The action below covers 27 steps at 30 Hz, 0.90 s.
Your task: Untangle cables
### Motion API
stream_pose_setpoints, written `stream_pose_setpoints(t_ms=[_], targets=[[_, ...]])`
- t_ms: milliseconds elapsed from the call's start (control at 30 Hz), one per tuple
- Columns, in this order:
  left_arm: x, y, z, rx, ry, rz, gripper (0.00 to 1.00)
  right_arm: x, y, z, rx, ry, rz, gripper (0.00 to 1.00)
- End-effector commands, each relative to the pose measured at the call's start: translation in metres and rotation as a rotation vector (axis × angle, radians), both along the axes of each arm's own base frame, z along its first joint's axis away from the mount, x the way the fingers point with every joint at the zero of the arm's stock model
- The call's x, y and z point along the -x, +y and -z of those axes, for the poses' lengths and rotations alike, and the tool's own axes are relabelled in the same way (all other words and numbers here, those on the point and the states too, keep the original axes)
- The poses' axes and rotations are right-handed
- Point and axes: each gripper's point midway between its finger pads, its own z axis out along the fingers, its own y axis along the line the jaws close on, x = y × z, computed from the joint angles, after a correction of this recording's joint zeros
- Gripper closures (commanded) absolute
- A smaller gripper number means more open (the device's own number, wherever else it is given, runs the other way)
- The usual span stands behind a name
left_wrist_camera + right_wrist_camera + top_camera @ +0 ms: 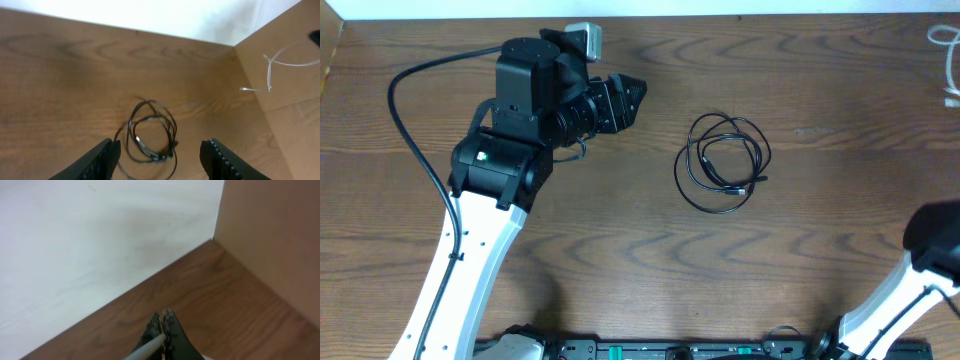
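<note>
The black cable (732, 186) lies in a small loose coil on the wooden table, right of centre. My left gripper (636, 92) hangs to its left, apart from it, fingers pointing toward it. In the left wrist view the black cable (152, 156) rests on the table ahead, between the open fingers of my left gripper (160, 147), which hold nothing. The white cable (951, 97) hangs from my right gripper at the far right edge; its thin strands (270, 75) show by the side board. My right gripper (162, 314) is shut, and the white cable crosses its fingers.
A brown side board (285, 115) rises along the right of the table and a white wall (100, 240) runs behind it. The right arm's body (935, 240) sits at the lower right. A thick black wire (405, 130) loops off the left arm.
</note>
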Motion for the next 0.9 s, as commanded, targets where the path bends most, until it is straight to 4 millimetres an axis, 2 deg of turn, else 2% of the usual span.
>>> stream_pose_setpoints(t_ms=[0,100,167,233,333,367,400,433,467,500,633,733,867], targets=[[0.0,0.001,0.0,-0.009,-0.003,0.009,0.43,-0.023,-0.03,0.067,-0.055,0.047,0.097,0.99],[0.0,0.001,0.0,-0.009,-0.002,0.009,0.43,-0.041,-0.048,0.113,-0.098,0.044,0.137,0.99],[0.0,0.001,0.0,-0.009,-0.003,0.009,0.43,-0.044,-0.056,0.141,-0.118,0.071,0.151,0.99],[0.0,0.001,0.0,-0.009,-0.003,0.009,0.43,-0.042,-0.064,0.169,-0.155,0.102,0.179,0.99],[0.0,0.001,0.0,-0.009,-0.004,0.008,0.43,-0.037,-0.069,0.2,-0.203,0.151,0.196,0.99],[0.0,0.001,0.0,-0.009,-0.003,0.008,0.43,-0.033,-0.071,0.21,-0.217,0.174,0.202,0.94],[0.0,0.001,0.0,-0.009,-0.003,0.009,0.43,-0.03,-0.072,0.217,-0.224,0.193,0.207,0.75],[0.0,0.001,0.0,-0.009,-0.003,0.009,0.43,-0.023,-0.073,0.223,-0.233,0.218,0.216,0.28],[0.0,0.001,0.0,-0.009,-0.003,0.009,0.43,-0.02,-0.075,0.225,-0.233,0.234,0.223,0.05],[0.0,0.001,0.0,-0.009,-0.003,0.008,0.43,-0.015,-0.076,0.228,-0.228,0.256,0.224,0.01],[0.0,0.001,0.0,-0.009,-0.003,0.008,0.43,0.005,-0.075,0.233,-0.187,0.377,0.192,0.01],[0.0,0.001,0.0,-0.009,-0.003,0.009,0.43,0.028,-0.061,0.244,-0.187,0.526,0.142,0.01],[0.0,0.001,0.0,-0.009,-0.003,0.009,0.43,0.078,-0.046,0.26,-0.172,0.78,0.196,0.01]])
